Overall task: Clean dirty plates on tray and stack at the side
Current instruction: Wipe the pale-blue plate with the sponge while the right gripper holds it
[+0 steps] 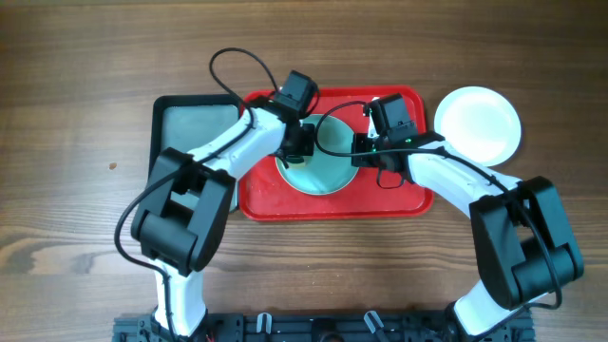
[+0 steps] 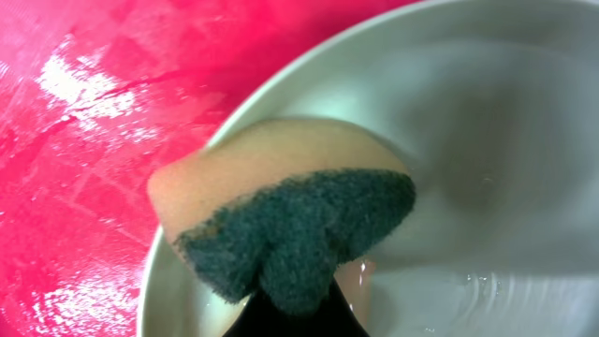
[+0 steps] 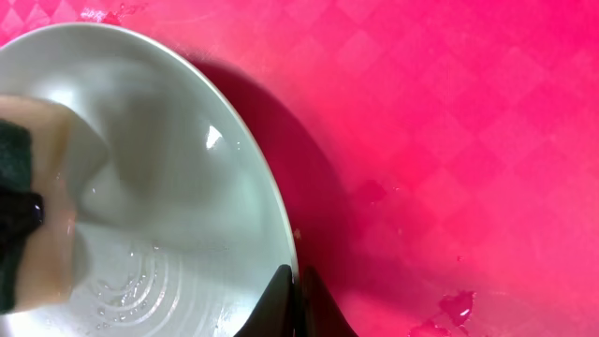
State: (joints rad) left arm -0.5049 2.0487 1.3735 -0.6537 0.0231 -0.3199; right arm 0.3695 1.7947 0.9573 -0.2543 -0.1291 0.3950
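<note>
Left hand (image 2: 292,316) and right hand (image 3: 298,309) both on the aqua plate (image 1: 328,171) in the tray (image 1: 380,201).
My left hand is pinching a sponge (image 2: 281,220), dark green side facing my wrist camera, pressed against the plate's inside near its rim. My right hand is pinched on the opposite rim. The plate looks wet. A white plate (image 1: 478,123) lies on the surface (image 1: 85,95) just right of the tray, and a black tray (image 1: 190,123) sits just beside it on the left.

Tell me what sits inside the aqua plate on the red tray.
A sponge, green scouring side showing, with water droplets nearby. Whatever the sponge covers of the aqua plate is hidden.
</note>
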